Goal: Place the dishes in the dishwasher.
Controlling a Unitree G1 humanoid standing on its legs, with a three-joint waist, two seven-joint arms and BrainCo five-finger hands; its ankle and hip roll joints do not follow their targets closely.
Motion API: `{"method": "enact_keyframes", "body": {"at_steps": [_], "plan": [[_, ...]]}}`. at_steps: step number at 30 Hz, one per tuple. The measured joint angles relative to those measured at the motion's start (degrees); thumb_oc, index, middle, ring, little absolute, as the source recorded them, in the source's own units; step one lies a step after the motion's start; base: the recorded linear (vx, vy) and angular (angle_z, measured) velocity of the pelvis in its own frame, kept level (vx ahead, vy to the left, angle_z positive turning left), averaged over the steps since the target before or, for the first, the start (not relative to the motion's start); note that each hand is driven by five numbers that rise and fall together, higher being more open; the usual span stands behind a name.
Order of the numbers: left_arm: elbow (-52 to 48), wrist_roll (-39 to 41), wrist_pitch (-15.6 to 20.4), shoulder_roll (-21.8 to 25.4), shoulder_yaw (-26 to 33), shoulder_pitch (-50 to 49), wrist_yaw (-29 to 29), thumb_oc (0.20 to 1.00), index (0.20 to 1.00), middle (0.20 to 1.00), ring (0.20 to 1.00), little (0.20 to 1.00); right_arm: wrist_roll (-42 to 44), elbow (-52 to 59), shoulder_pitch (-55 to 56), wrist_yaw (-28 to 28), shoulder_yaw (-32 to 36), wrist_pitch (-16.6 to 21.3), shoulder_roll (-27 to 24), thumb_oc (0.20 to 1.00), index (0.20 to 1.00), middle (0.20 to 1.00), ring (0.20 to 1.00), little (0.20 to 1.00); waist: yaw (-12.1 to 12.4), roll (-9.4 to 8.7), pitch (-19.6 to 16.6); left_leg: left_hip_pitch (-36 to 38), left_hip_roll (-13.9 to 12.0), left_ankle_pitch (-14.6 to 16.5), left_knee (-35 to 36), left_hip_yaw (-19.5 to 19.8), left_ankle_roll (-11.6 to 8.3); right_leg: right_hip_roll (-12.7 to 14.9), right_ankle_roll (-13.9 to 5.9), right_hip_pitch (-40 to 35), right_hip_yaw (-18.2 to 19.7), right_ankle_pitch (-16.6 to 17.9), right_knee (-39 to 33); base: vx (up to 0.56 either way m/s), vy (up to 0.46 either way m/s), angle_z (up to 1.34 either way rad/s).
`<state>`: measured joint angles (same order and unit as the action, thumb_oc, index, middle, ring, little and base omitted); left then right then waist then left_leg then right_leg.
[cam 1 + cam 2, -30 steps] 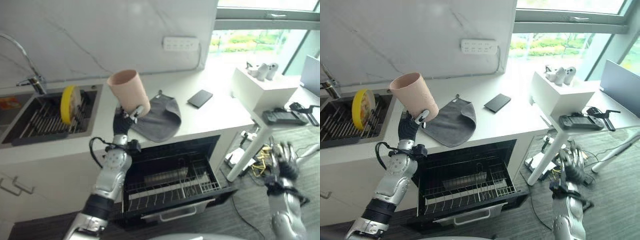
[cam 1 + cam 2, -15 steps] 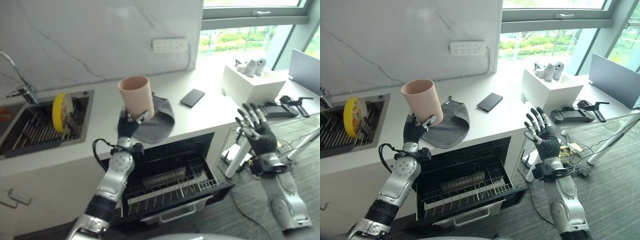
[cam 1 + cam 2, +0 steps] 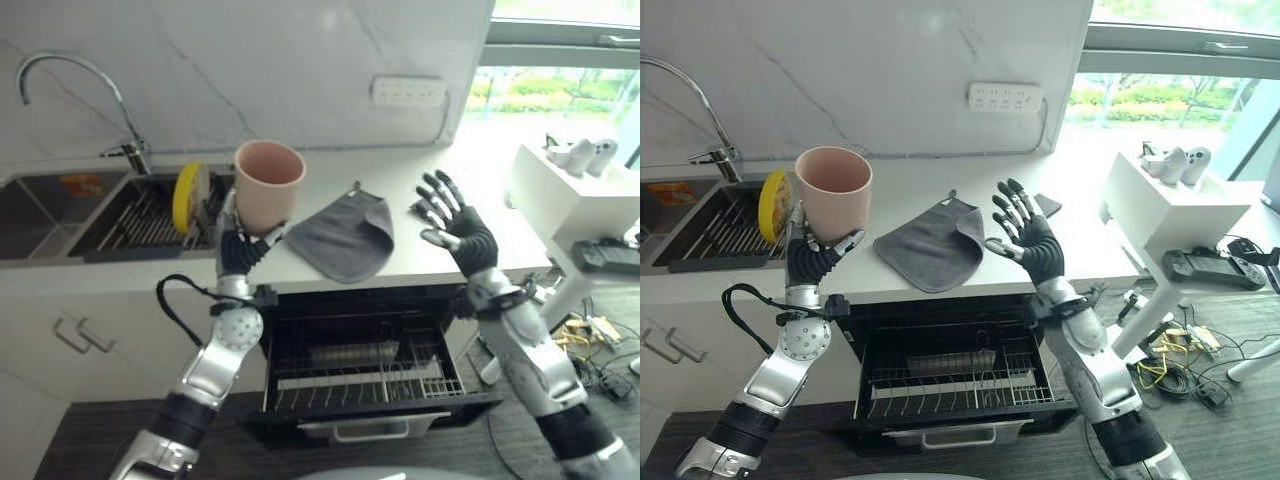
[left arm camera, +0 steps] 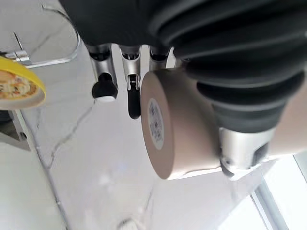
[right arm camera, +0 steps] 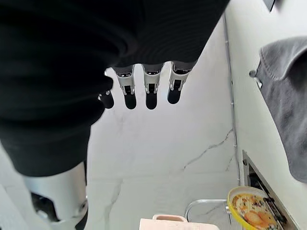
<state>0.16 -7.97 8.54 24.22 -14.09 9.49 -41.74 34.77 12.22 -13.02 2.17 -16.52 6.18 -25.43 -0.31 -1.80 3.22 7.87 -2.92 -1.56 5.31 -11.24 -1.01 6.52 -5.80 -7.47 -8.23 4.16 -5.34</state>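
Above the counter, left hand fingers grip the pink cup; right hand fingers spread

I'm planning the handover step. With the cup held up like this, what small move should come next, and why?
Probably bring the open right hand across to the pink plastic cup: the left hand holds it upright above the white counter edge, while the pulled-out wire dishwasher rack sits lower, nearer the right arm.
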Motion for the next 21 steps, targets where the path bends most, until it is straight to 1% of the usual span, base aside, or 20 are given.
{"method": "enact_keyframes", "body": {"at_steps": [3, 6, 9, 10, 13, 15, 18, 21], "plan": [[0.1, 0.0, 0.0, -1.8, -0.5, 0.2, -3.9, 0.200, 0.200, 0.200, 0.200, 0.200, -0.1, -0.4, -2.3, 2.7, -2.1, -1.9, 1.0, 1.000, 1.000, 1.000, 1.000, 1.000, 0.8, -0.24, -0.1, 0.0, 0.0, 0.0, -0.3, 0.5, -0.04, 0.0, -0.01, -0.2, -0.4, -0.2, 0.0, 0.00, -0.019, 0.08], [0.1, -1.1, -0.1, -3.0, -2.1, 0.3, -7.7, 0.200, 0.200, 0.200, 0.200, 0.200, -0.1, -0.5, -5.6, 4.6, -3.8, -2.5, 2.6, 1.000, 1.000, 1.000, 1.000, 1.000, 0.9, -0.46, -0.1, -0.1, 0.0, -0.2, -0.3, 1.1, -0.08, 0.0, -0.02, -0.3, -0.8, -0.2, 0.0, 0.01, -0.015, 0.08], [0.5, -4.2, -2.1, -3.4, -3.6, 1.2, -13.0, 0.200, 0.200, 0.200, 0.200, 0.200, -0.1, -0.5, -8.9, 6.0, -5.0, -3.4, 3.1, 1.000, 1.000, 1.000, 1.000, 1.000, 0.9, -0.73, -0.3, 0.0, 0.0, -0.2, -0.3, 1.3, -0.12, 0.0, 0.00, -0.6, -1.3, -0.3, 0.0, 0.01, -0.017, 0.08], [0.6, -5.0, -2.7, -3.7, -4.1, 2.7, -14.7, 0.200, 0.200, 0.200, 0.200, 0.200, -0.1, -0.5, -10.4, 6.4, -5.8, -4.4, 3.6, 1.000, 1.000, 1.000, 1.000, 1.000, 1.0, -0.93, -0.3, 0.0, 0.0, -0.3, -0.3, 1.5, -0.13, 0.0, -0.02, -0.7, -1.6, -0.4, 0.0, 0.01, -0.017, 0.10], [0.9, -6.5, -3.4, -3.8, -4.6, 4.5, -16.2, 0.200, 0.200, 0.200, 0.200, 0.200, 0.1, -0.5, -11.7, 6.6, -7.0, -4.9, 4.4, 1.000, 1.000, 1.000, 1.000, 1.000, 1.0, -1.04, -0.3, 0.0, 0.0, -0.3, -0.3, 1.8, -0.15, 0.0, -0.04, -0.9, -1.8, -0.4, 0.1, 0.01, -0.009, 0.05], [0.9, -7.5, -3.7, -3.9, -5.1, 5.1, -17.1, 0.200, 0.200, 0.200, 0.200, 0.200, 0.1, -0.6, -11.7, 7.1, -8.1, -5.9, 5.1, 1.000, 1.000, 1.000, 1.000, 1.000, 1.1, -1.06, -0.4, 0.1, 0.0, -0.3, -0.3, 1.9, -0.15, 0.0, -0.06, -1.1, -1.9, -0.5, 0.3, 0.01, -0.006, 0.04], [2.0, -10.0, -5.0, -4.0, -8.3, 7.3, -18.0, 0.200, 0.200, 0.200, 0.200, 0.200, 0.1, -1.3, -13.0, 7.9, -10.3, -7.0, 6.0, 1.000, 1.000, 1.000, 1.000, 1.000, 1.4, -1.06, -0.4, 0.0, 0.1, -0.4, -0.3, 2.3, -0.16, 0.0, -0.06, -1.1, -2.0, -0.5, 0.3, 0.00, 0.000, 0.00], [2.5, -11.4, -6.1, -4.1, -10.0, 8.9, -18.0, 0.200, 0.200, 0.200, 0.200, 0.200, 0.1, -2.9, -14.9, 8.5, -10.7, -7.6, 7.1, 1.000, 1.000, 1.000, 1.000, 1.000, 1.5, -1.06, -0.4, 0.0, 0.1, -0.5, -0.3, 2.6, -0.17, 0.0, -0.04, -1.2, -2.1, -0.5, 0.3, 0.01, 0.000, 0.02]]}}
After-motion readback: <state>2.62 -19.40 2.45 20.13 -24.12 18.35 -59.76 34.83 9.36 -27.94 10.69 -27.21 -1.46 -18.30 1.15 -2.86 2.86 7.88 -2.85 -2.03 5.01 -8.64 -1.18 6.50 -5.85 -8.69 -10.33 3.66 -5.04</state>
